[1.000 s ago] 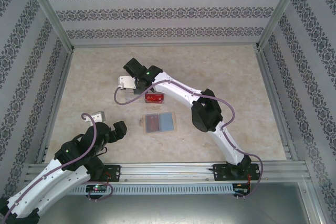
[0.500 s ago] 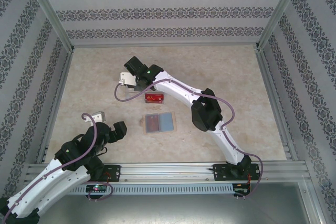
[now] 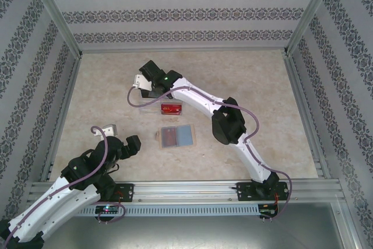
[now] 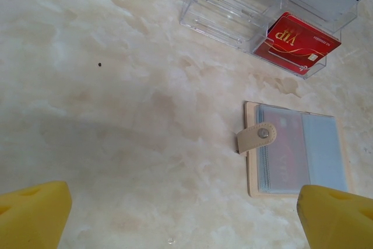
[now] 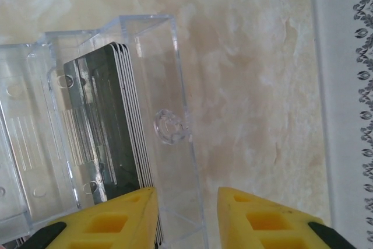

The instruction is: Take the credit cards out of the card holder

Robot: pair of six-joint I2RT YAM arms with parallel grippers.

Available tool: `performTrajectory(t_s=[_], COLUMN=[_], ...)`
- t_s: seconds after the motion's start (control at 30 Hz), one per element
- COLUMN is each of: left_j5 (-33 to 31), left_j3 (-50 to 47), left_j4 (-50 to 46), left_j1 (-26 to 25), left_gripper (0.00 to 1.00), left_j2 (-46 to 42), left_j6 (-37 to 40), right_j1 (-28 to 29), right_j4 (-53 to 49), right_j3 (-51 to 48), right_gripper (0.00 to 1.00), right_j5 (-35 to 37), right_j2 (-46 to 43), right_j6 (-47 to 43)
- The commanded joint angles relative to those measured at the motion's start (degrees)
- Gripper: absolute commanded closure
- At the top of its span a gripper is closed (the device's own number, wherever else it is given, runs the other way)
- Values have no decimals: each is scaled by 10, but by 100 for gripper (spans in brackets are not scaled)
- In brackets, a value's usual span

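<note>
One card holder (image 4: 256, 138) lies open on the counter (image 4: 116, 115), front centre, with its strap tab flipped to the left. One reddish credit card shows in its clear pockets; the blue-grey one is empty. One clear tray (image 4: 227, 4) sits just beyond it, holding one red VIP card (image 4: 297, 42) and one stack of dark cards (image 5: 108, 121), count unreadable. Left claw (image 4: 186, 214): wide, above the counter near the holder. Right claw (image 5: 186, 214): narrowly parted over the tray's end wall.

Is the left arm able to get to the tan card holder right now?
Probably yes. The left gripper is wide open, and the card holder lies open on the table just ahead of it, with nothing between them. The clear tray sits farther off.
</note>
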Motion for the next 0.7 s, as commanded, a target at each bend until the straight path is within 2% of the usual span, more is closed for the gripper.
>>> performTrajectory(t_s=[0.0,0.17,0.33,0.43,0.5,0.6,0.67], left_j5=[-1,13,42,72,91,118,137], left_j3=[-4,-3,-6,-8,-11,-17,-18], left_j4=[-13,0,38,77,107,157,193], left_j1=[4,4,4,4,4,4,3], left_gripper=[0,0,4,11,17,27,32], left_j2=[-7,-5,6,27,49,90,121], left_j6=[2,10,24,34,36,39,37], right_j1=[-3,-3,-7,-13,-17,-26,-36], right_j4=[24,52,121,192,239,237,239], right_j3=[-30,-96,-239,-362,-445,-519,-571], right_gripper=[65,67,67,67,71,74,74], right_j5=[-25,-45,-89,-135,-139,-141,-167], right_j2=[-53,-125,-241,-324,-376,-430,-461], right_j6=[55,145,273,354,419,514,557])
